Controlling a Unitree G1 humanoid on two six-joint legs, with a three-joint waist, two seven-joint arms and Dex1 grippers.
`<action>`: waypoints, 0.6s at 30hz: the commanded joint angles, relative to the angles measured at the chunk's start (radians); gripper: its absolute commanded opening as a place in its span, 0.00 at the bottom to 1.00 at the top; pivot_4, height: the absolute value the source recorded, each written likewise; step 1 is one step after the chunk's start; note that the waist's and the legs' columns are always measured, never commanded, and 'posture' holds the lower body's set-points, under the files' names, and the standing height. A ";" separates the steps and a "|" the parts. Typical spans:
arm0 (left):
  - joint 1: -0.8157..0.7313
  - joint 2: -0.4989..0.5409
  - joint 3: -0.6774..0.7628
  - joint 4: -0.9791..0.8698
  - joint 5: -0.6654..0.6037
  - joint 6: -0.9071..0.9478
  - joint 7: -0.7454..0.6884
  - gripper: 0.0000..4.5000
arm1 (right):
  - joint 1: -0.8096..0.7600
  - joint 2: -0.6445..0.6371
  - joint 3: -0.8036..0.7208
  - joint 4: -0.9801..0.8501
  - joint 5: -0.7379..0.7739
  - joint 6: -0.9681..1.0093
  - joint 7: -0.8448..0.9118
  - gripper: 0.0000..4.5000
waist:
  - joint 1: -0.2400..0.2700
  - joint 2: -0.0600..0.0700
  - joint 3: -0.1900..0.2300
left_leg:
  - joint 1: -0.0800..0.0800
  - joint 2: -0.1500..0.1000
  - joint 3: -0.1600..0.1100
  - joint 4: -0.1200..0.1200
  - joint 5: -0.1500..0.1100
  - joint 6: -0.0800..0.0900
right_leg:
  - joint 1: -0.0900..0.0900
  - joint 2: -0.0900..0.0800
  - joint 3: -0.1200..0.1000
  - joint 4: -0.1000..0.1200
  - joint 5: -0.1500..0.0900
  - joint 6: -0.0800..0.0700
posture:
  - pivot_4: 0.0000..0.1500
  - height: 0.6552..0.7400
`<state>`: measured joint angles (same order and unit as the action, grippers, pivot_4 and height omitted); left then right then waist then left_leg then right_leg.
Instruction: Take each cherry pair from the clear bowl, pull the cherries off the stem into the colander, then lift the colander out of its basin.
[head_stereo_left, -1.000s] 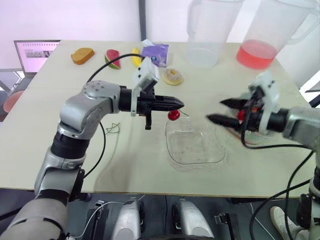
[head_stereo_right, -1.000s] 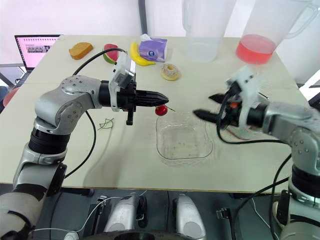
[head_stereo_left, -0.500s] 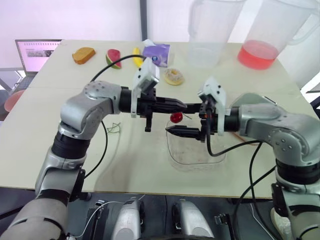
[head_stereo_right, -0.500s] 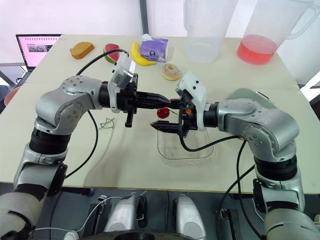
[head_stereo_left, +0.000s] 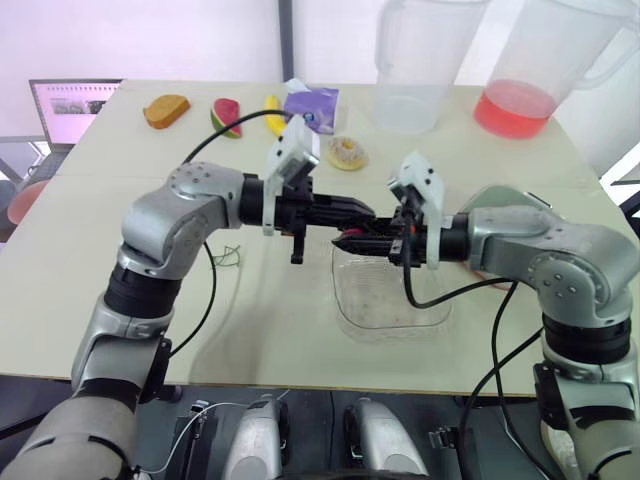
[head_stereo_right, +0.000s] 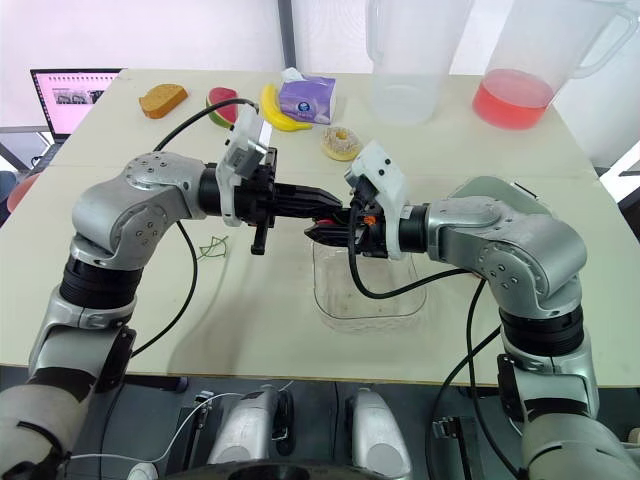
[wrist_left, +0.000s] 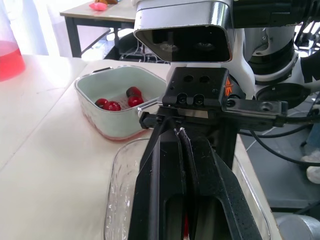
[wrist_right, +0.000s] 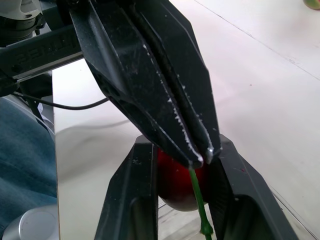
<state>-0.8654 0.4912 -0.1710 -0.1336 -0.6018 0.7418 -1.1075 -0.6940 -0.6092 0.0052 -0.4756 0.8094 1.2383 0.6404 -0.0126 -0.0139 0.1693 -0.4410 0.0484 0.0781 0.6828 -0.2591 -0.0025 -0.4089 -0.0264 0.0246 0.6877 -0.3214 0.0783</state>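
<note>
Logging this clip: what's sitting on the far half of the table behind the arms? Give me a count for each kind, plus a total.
Bread slice: 1
Watermelon slice: 1
Banana: 1
Donut: 1
Tissue pack: 1
Pitchers: 2, one of them holding red liquid
Total: 7

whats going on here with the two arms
The robot is working a cherry off its stem. Its left pincer is shut on the green stem and its right pincer is shut on the red cherry. The two pincers meet tip to tip above the clear bowl. A few cherries already lie in the colander beside the bowl, and it has not been lifted yet.
</note>
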 joint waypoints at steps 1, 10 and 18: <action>-0.023 0.000 0.026 -0.033 -0.019 0.004 0.005 0.00 | -0.007 -0.013 -0.014 -0.022 0.019 0.001 -0.001 0.16 | 0.000 0.000 0.000 | 0.000 0.000 0.000 0.000 0.000 0.000 | 0.000 0.000 0.000 0.000 0.000 0.000 | 1.00 1.00; -0.025 -0.003 0.031 -0.030 -0.017 0.012 0.010 0.00 | 0.062 -0.076 0.053 -0.017 -0.022 0.039 -0.015 0.16 | 0.000 0.000 0.000 | 0.000 0.000 0.000 0.000 0.000 0.000 | 0.000 0.000 0.000 0.000 0.000 0.000 | 1.00 1.00; -0.027 -0.001 0.033 -0.030 -0.017 0.018 0.014 0.00 | 0.079 -0.088 0.030 -0.025 0.001 0.061 -0.023 0.16 | -0.001 0.000 0.000 | 0.000 0.000 0.000 0.000 0.000 0.000 | 0.000 0.000 0.000 0.000 0.000 0.000 | 1.00 1.00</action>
<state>-0.8639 0.4900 -0.1858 -0.1272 -0.5982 0.7801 -1.0980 -0.6410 -0.6765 0.0243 -0.4899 0.8045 1.2604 0.6214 -0.0132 -0.0139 0.1693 -0.4411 0.0487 0.0780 0.6827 -0.2591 -0.0025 -0.4089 -0.0264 0.0247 0.6876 -0.3214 0.0783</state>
